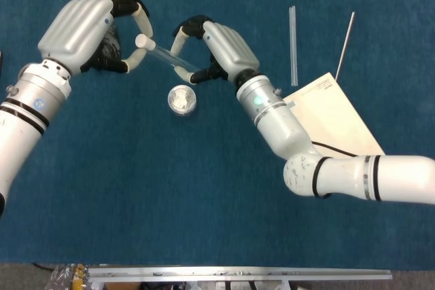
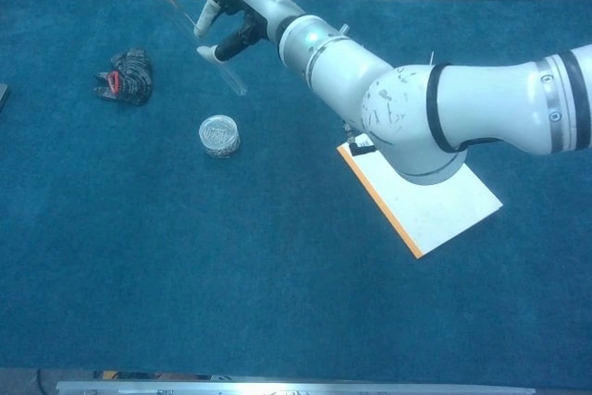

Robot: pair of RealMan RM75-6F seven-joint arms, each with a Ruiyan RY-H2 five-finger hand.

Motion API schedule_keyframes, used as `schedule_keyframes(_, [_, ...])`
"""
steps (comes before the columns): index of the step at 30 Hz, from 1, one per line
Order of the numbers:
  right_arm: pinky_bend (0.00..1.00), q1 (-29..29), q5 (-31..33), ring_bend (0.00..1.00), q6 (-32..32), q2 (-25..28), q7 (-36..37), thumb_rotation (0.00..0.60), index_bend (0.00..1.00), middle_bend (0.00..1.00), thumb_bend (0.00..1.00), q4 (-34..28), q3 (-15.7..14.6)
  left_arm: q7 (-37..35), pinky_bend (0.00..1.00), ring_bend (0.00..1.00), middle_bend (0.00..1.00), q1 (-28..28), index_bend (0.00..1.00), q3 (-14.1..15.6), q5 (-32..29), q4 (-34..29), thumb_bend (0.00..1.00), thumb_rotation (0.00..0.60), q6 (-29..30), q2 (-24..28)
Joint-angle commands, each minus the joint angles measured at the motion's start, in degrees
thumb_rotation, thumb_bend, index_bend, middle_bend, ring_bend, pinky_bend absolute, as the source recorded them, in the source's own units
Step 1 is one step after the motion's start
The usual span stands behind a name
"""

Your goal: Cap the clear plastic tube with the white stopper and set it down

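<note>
I have the left hand (image 1: 92, 32) pinching the white stopper (image 1: 141, 41) at its fingertips, and the right hand (image 1: 214, 49) gripping the clear plastic tube (image 1: 168, 60) near its lower end, both raised above the blue table (image 1: 136, 188). The tube is tilted, its open end meeting the stopper. A small round lidded container (image 1: 182, 100) sits on the table just below the tube; a white pad (image 1: 340, 117) lies beneath my right forearm.
</note>
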Motion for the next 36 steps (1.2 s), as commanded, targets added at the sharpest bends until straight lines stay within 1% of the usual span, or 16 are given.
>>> schedule_keyframes(1, [0.24,0.0,0.1,0.13,0.0,-0.1,0.1,0.600,0.60,0.32,0.29,0.0,0.2,0.2,0.24,0.22,0.30,-0.1,0.50,0.1,0.0,0.1,0.35,0.600,0.0,-0.2])
schedule_keyframes(17, [0.24,-0.4,0.6,0.13,-0.4,0.1,0.2,0.600,0.60,0.32,0.29,-0.4,0.1,0.7,0.24,0.22,0.30,-0.5,0.50,0.5,-0.3,1.2,0.35,0.600,-0.1,-1.0])
schedule_keyframes(36, [0.24,-0.1,1.0,0.13,-1.1,-0.6,0.7,0.600,0.60,0.32,0.29,0.7,0.4,1.4,0.24,0.22,0.30,-0.8,0.50,1.4,0.0,2.3,0.35,0.600,-0.4,-2.5])
